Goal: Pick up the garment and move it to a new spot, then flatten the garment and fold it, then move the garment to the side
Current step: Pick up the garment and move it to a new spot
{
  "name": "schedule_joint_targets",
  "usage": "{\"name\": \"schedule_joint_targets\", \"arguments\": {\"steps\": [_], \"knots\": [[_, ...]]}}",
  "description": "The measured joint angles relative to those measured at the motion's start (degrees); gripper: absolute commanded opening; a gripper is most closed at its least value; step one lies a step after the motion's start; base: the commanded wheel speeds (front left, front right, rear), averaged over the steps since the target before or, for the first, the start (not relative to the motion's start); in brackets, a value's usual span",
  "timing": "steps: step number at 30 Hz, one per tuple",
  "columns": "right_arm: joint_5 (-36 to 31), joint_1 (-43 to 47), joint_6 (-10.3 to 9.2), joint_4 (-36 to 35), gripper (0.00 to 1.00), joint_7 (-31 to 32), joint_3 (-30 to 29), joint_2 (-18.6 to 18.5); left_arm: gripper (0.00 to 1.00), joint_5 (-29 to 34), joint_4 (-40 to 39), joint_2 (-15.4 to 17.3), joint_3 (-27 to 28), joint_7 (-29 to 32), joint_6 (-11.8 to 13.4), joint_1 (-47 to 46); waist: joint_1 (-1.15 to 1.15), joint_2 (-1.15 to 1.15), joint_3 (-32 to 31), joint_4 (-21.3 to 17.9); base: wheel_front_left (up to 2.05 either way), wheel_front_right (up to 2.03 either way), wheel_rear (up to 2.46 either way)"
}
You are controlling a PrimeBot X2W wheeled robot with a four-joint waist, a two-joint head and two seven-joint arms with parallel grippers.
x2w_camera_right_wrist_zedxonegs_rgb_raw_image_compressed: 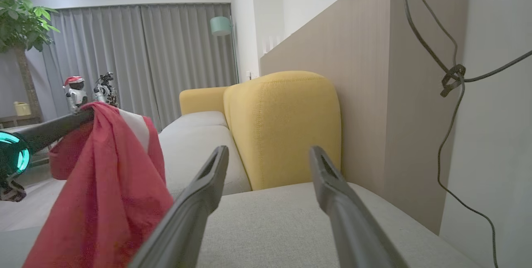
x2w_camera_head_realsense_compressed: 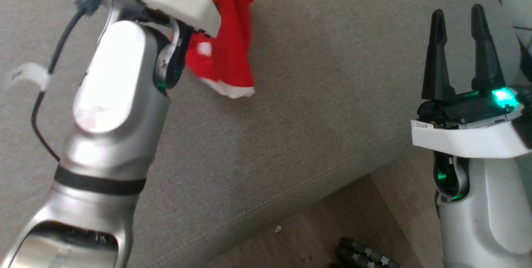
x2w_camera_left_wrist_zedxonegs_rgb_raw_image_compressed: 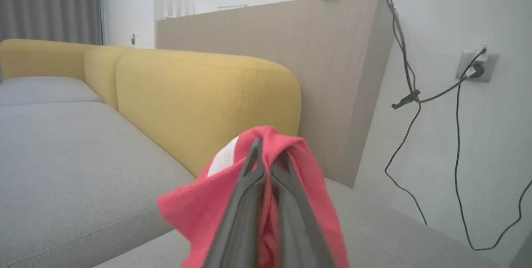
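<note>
Red garment hangs long-axis down from the left tool, clamped shut on its bunched top, over the grey sofa seat; right tool, fingers apart and empty, stands well off to the garment's right.

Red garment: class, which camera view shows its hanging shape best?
The right wrist view: the red garment hangs draped from the left gripper. The left wrist view shows a bunch pinched close up; the head view shows part of it beyond the left arm.
</note>
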Motion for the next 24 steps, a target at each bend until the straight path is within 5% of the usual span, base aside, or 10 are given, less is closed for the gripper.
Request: {"name": "schedule_joint_targets", "arguments": {"steps": [5, 6, 7, 15, 24], "knots": [[0.68, -0.21, 0.00, -0.93, 1.00, -0.01, 0.76, 0.07, 0.00, 2.27, 7.67, -0.04, -3.92, -0.09, 0.90, -1.49, 0.00, 0.00, 2.12, -1.46, 0.00, 0.00, 0.00], [0.93, -0.33, 0.00, -1.02, 1.00, -0.01, 0.82, 0.08, 0.68, 2.29, 9.26, -0.03, -4.92, -0.25, 0.80, -1.49, 0.00, 0.00, 2.52, -1.64, 0.00, 0.00, 0.00], [1.01, -0.49, 0.00, -1.15, 1.00, -0.01, 0.82, 0.10, 1.00, 2.25, 10.56, -0.03, -5.82, -0.86, 0.33, -1.49, 0.00, 0.00, 2.94, -1.77, 0.00, 0.00, 0.00], [0.79, -1.48, 0.00, -1.05, 1.00, -0.01, 0.53, 0.15, 1.00, -5.24, 13.16, -0.14, -17.00, -4.15, -1.57, -1.42, 0.00, 0.00, 4.02, 0.34, 0.00, 0.00, 0.00], [-3.10, -2.15, 0.00, 0.54, 1.00, -0.01, -0.08, 0.18, 1.00, -9.26, 13.26, -0.10, -16.78, -6.57, 2.68, 0.00, 0.00, 0.00, 1.31, 6.56, 0.00, 0.00, 0.00]]}}
